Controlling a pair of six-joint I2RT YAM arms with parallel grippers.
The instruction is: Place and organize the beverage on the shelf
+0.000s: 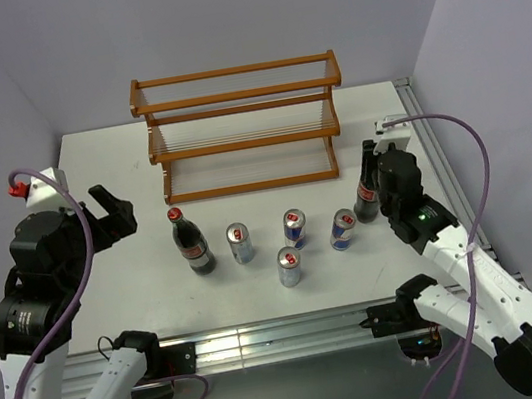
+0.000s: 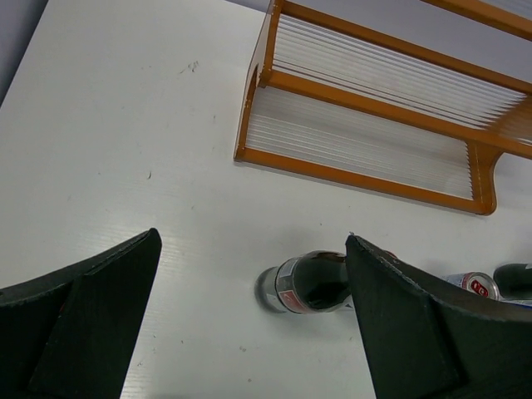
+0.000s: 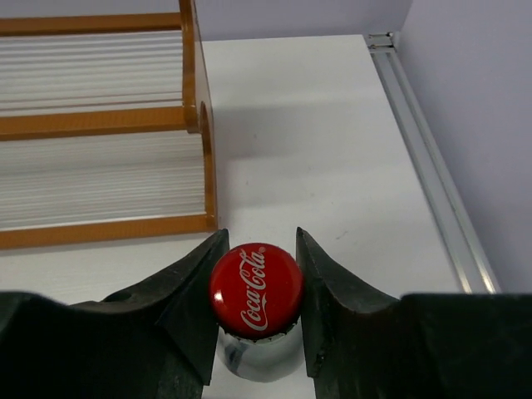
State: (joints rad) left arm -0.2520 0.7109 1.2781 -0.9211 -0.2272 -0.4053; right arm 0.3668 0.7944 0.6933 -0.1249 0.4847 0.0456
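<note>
The shelf (image 1: 240, 128) is a reddish-brown three-tier rack at the back of the table. Two cola bottles stand in front of it, one on the left (image 1: 190, 242) and one on the right (image 1: 367, 193). Four slim cans stand between them (image 1: 240, 243) (image 1: 295, 227) (image 1: 289, 266) (image 1: 342, 229). My right gripper (image 1: 375, 170) is closing on the right bottle at its red cap (image 3: 256, 289), which sits between the fingers (image 3: 191, 291). That bottle stands on the table. My left gripper (image 1: 118, 211) is open and empty, above the table left of the left bottle (image 2: 307, 283).
The shelf's lower tiers show in the left wrist view (image 2: 374, 125) and the right wrist view (image 3: 100, 166). A metal rail (image 3: 432, 166) runs along the table's right edge. Purple walls close in at the back and both sides.
</note>
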